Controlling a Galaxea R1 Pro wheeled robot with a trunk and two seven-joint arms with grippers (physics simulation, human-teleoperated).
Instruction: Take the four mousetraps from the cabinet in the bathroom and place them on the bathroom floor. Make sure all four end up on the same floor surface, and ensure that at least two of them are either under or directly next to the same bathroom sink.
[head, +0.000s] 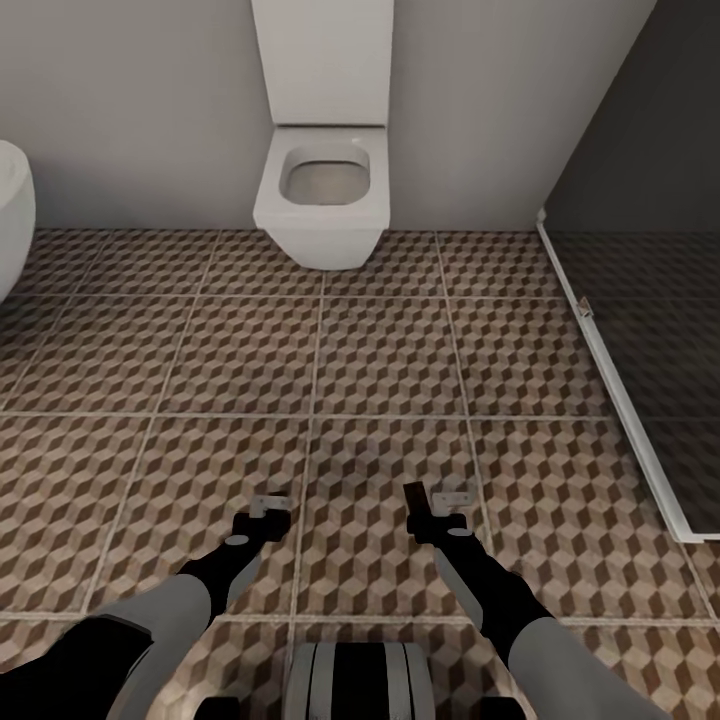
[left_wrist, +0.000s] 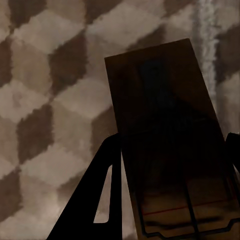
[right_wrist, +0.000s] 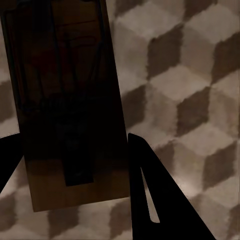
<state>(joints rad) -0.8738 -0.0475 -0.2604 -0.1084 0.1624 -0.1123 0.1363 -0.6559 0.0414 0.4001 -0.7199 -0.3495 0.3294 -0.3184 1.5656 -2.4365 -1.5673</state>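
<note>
While both arms hung low over the bathroom floor (head: 380, 350), each gripper carried a mousetrap.
The left gripper (head: 268, 512) had its jaws clamped on one mousetrap (left_wrist: 172, 145), and the right gripper (head: 432, 508) gripped another mousetrap (right_wrist: 67, 105); both boards looked dark, their metal parts hard to make out. A white toilet (head: 322, 195) stood against the wall ahead.

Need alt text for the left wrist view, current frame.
A brown wooden mousetrap with dark wire parts and a thin red line is held between the left tool's dark fingers, above the bathroom floor with its brown, beige and white cube-pattern tiles.
</note>
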